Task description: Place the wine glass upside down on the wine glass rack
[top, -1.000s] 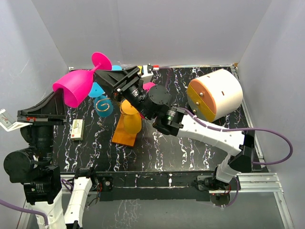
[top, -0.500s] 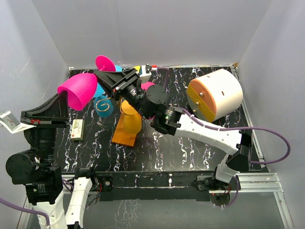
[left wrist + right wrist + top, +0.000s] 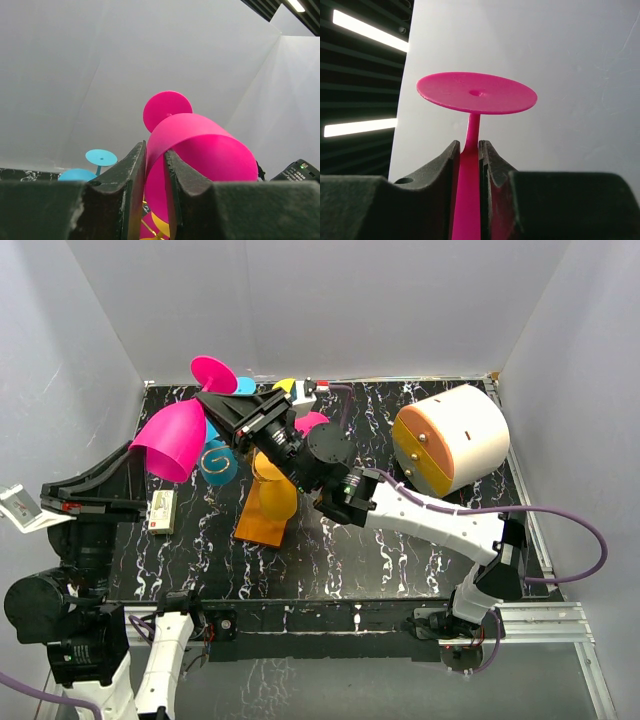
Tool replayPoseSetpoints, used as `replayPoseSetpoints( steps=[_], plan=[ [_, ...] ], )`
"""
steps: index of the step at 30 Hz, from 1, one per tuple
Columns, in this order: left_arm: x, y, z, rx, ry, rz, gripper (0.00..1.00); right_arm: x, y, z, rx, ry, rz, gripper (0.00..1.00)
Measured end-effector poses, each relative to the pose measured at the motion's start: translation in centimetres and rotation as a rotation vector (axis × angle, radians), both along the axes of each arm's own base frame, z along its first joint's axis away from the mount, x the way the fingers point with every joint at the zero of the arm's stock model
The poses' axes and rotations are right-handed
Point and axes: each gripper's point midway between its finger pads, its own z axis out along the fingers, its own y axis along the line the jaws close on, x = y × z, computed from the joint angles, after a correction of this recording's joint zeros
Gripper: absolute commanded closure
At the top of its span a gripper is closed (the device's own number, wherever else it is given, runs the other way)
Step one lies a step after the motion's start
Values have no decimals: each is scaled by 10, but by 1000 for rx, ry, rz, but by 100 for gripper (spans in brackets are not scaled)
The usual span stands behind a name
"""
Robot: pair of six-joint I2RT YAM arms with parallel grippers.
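Wine glass (image 3: 180, 440): stem pinched in right fingers (image 3: 440, 170); rim between left fingers (image 3: 132, 175).

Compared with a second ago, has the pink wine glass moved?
Yes. The wine glass has swung its bowl right and down in the top view, closer to the beige box, which stayed put.

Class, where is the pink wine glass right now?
Top view: the pink wine glass hangs tilted at the rear left, its stem held by the right end effector, near the blue glasses.
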Motion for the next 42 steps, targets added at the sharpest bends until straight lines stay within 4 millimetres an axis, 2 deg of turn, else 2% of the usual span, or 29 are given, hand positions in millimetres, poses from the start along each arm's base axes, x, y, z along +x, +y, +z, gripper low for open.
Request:
replayPoseSetpoints(
  steps=[3,8,16,23,27,30,33,36,42],
  plan=[
    [-3,3,-5,-5,26,16,73,2,2,-9,-14,-5,-14,100],
    [-8,8,-20,-15,72,43,59,7,2,-17,-43,-28,-51,100],
    [-27,13,-26,-17,60,77,57,14,-11,-9,-46,-91,-150,100],
    [-35,24,-23,-49,45,133,53,12,-33,3,-53,-184,-234,100],
    [-49,31,-10,-96,30,161,47,7,-45,3,-77,-255,-273,100],
    [-65,28,14,-127,-2,138,43,2,-50,2,-96,-315,-290,100],
    [-71,17,38,-136,-13,68,40,-5,-56,0,-121,-391,-306,100],
    [-61,-1,53,-134,22,-41,39,-12,-59,0,-144,-469,-318,100],
    [-7,-40,45,-221,195,-318,37,-27,-61,-1,-174,-613,-330,100]
  ],
)
